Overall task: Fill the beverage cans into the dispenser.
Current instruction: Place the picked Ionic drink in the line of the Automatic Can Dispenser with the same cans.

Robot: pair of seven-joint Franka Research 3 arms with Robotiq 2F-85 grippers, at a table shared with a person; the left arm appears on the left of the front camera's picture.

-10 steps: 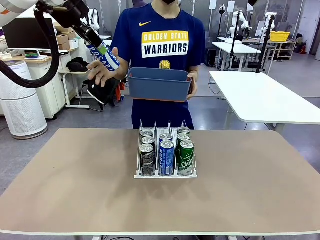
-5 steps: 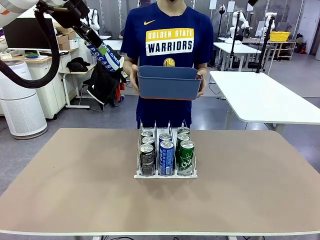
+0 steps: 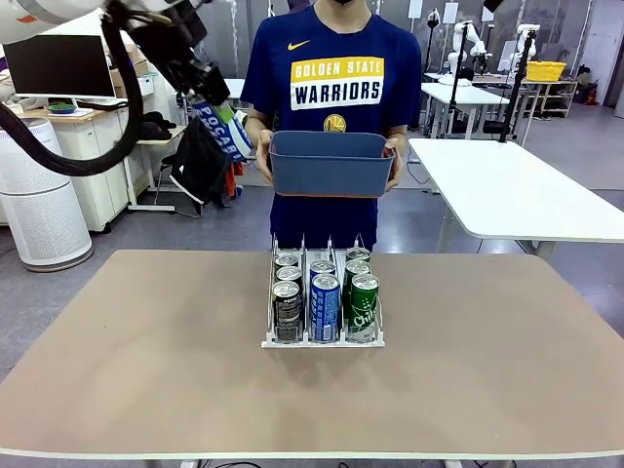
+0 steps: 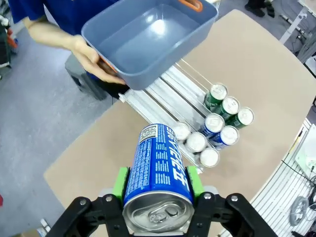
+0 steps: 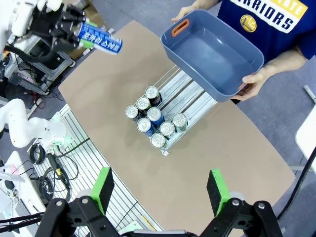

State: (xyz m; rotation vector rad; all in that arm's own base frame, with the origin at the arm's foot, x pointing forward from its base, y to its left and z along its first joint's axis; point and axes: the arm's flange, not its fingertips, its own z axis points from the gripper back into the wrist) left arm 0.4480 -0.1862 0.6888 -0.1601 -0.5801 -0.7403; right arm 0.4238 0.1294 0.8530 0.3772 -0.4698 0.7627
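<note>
Blue Pocari Sweat can (image 4: pixel 157 173) sat clamped between the green pads of the left gripper (image 4: pixel 157 183), held high off the table (image 3: pixel 146 370) beyond its far left edge. The left wrist view showed the can's silver top (image 4: pixel 159 215) and the empty inside of the dark blue tub (image 4: pixel 148 39); the front view gave only the tub's outer wall, held in the person's two hands. The dispenser (image 3: pixel 323 339) stood mid-table with two or three cans in each lane, eight in all. The right gripper (image 5: pixel 160 190) hung spread wide and empty, high above the table.
</note>
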